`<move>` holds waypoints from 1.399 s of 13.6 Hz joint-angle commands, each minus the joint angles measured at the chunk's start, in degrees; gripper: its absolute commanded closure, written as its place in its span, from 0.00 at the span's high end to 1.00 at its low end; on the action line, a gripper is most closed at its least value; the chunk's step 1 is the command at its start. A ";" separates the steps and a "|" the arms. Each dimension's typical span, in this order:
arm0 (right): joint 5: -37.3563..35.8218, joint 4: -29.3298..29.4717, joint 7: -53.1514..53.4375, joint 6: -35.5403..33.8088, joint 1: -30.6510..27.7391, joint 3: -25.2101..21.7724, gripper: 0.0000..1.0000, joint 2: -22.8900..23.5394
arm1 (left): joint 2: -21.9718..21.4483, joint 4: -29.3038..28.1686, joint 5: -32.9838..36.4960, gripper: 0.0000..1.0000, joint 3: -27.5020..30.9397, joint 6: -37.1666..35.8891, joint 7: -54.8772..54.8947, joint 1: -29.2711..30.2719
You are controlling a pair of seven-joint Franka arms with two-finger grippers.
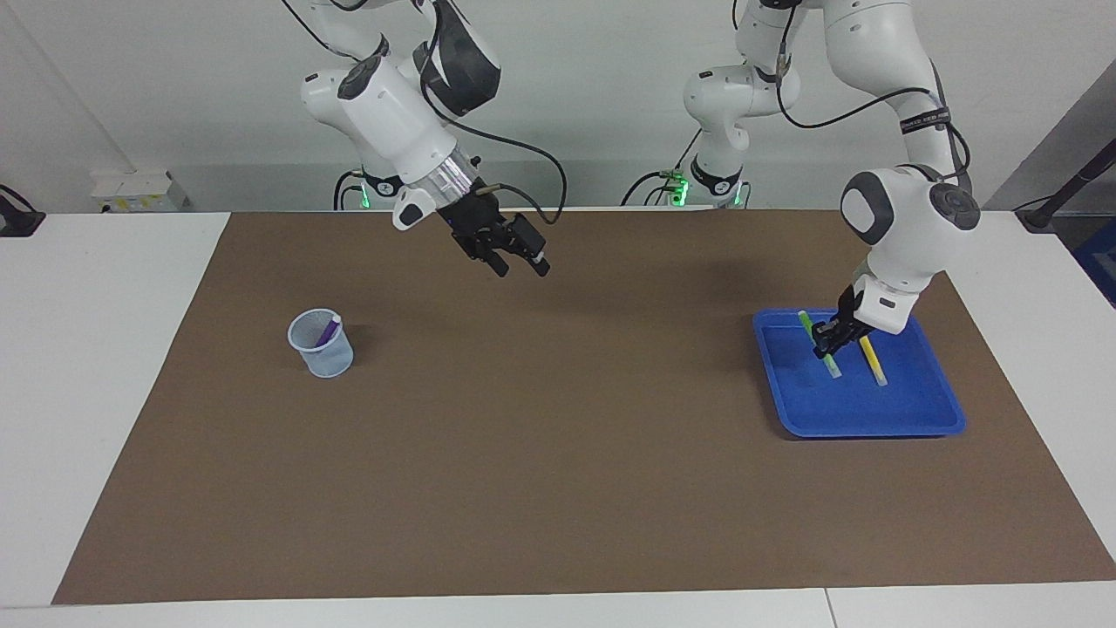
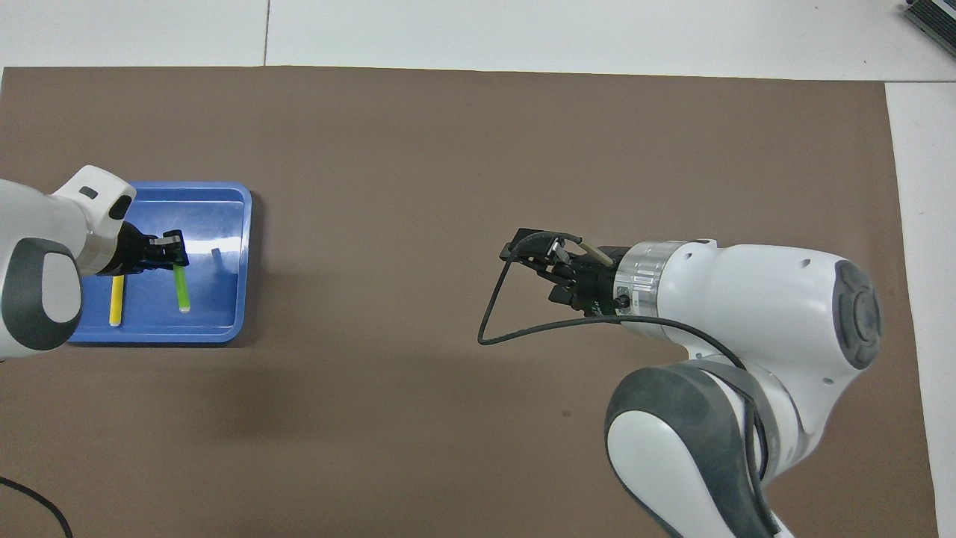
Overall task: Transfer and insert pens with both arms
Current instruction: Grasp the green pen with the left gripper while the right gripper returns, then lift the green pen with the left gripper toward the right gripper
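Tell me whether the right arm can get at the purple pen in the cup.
Probably yes. The right pincer hangs open and empty over bare mat, the purple pen stands out of the open cup, and nothing lies between them.

Pens, tray and cup laid out across the mat

A tray [image 1: 859,419] is sitting on the mat [image 1: 558,453] toward the left arm's end of the table, and a cup [image 1: 322,344] is standing well apart from it toward the right arm's end, with one pen [image 1: 329,330] leaning inside it. A second pen [image 1: 872,360] is lying in the tray, and beside it a third pen [image 1: 819,345] is hanging tilted over the tray in the left gripper [image 1: 824,342]. The right gripper [image 1: 521,264] is hovering over bare mat between cup and tray.
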 commanded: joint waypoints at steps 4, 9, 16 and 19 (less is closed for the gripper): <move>1.83 0.01 2.00 1.29 0.60 0.00 1.00 0.35 | -7.97 -1.18 -11.18 0.00 0.29 -4.37 -26.11 -8.00; 1.91 -0.16 5.52 4.36 1.83 0.00 1.00 0.52 | -15.44 -3.37 -17.80 0.00 0.29 -3.41 -49.41 -12.23; 1.91 -0.25 5.43 4.45 1.48 0.00 1.00 0.52 | -20.03 -8.12 -19.64 0.00 0.29 7.91 -78.24 -21.70; 1.91 -0.43 4.99 4.45 1.22 0.00 0.98 0.52 | -20.29 -10.23 -19.64 0.00 0.29 14.33 -88.44 -27.07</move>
